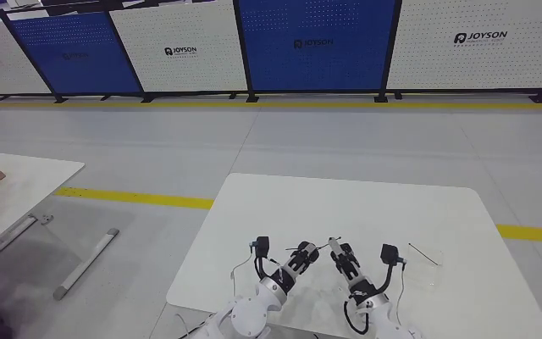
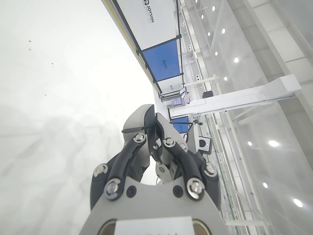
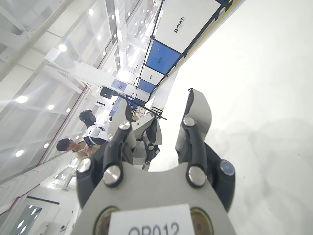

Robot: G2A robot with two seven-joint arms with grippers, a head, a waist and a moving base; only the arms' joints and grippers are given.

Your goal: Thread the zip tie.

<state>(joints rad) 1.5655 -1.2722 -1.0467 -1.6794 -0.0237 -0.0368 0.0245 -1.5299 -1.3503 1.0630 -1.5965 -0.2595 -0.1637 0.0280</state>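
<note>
The left gripper (image 2: 154,111) has its jaws pinching the zip tie (image 2: 137,130) — strap crosswise to them, far end hidden — with the right gripper (image 3: 159,98) beside it, jaws spread.

Logo lettering stands on the wall panels (image 1: 480,59); a white coded label (image 3: 151,221) sits on the right gripper (image 3: 159,100).

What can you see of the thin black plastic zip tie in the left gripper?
The thin black plastic zip tie is a narrow, straight strap pinched in the shut left gripper. It sticks out sideways from the fingers, held over the white table, not looped. Its head is too small to make out.
</note>
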